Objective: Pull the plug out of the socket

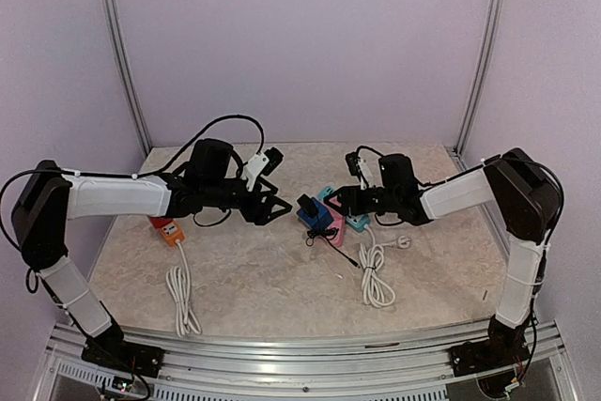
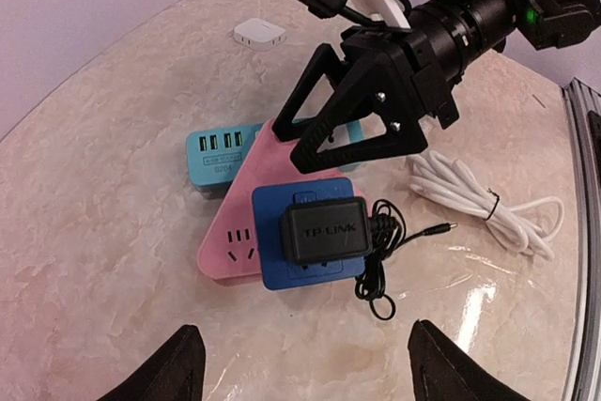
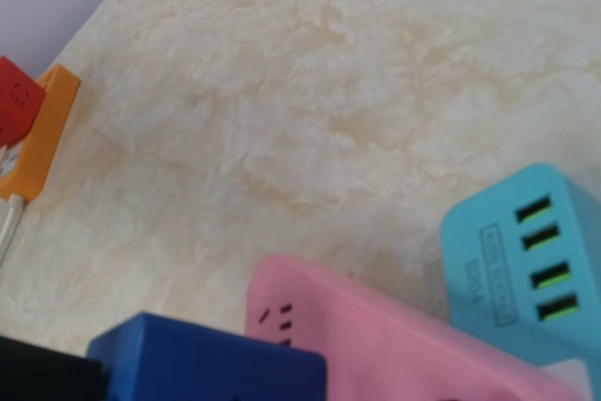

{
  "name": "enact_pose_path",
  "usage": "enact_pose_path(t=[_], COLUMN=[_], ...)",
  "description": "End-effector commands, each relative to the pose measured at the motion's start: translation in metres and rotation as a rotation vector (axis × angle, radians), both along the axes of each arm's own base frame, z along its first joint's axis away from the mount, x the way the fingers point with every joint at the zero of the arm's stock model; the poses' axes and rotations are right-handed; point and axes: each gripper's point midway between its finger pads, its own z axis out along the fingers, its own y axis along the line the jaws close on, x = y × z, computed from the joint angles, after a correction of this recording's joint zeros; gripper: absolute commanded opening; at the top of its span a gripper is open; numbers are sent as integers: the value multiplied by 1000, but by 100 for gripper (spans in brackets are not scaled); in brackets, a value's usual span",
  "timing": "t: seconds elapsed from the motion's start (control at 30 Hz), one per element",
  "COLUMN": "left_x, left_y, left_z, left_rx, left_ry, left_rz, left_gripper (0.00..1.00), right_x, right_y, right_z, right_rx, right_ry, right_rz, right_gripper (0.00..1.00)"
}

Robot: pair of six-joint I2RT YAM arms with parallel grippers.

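TP-LINK plug (image 2: 324, 232) still seated in the blue socket (image 2: 305, 277), so nothing's pulled yet! Left pincer (image 2: 305, 363) gapes wide, empty; right pincer (image 2: 291, 145) hovers parted over the pink power strip (image 2: 235, 232), gripping nothing.

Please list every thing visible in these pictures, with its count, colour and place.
adapter: 1, black, plugged into the blue socket
blue socket: 1, blue, table centre
pink strip: 1, pink, touching the blue socket
teal strip: 1, teal, beside the pink strip
orange strip: 1, orange, table's left
red piece: 1, red, at the orange strip
left coil: 1, white, front left
right coil: 1, white, front right
box: 1, white, beyond the teal strip
table: 1, beige marbled, under everything
left tool: 1, black, open, facing the adapter
right tool: 1, black, above the pink strip, opening unclear
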Motion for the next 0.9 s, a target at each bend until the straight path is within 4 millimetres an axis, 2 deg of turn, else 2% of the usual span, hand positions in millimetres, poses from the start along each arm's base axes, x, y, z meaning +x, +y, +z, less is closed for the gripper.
enact_pose_path(t=[0.0, 0.2, 0.4, 0.63, 0.87], left_x=[-13, -14, 3, 19, 31], left_y=[4, 1, -2, -14, -28], left_z=[4, -7, -37, -32, -28], left_rx=[25, 125, 254, 259, 276], left_ry=[-164, -287, -341, -434, -490], left_rz=[-152, -270, -318, -325, -344], left_gripper=[73, 73, 72, 80, 80], right_x=[-4, -11, -14, -20, -21], right_y=[9, 13, 10, 3, -2], right_z=[-11, -18, -17, -18, -11], right_rx=[-4, -1, -9, -15, 1], right_ry=[-11, -8, -22, -42, -64], right_rz=[34, 63, 61, 58, 48], right_gripper=[60, 59, 59, 59, 60])
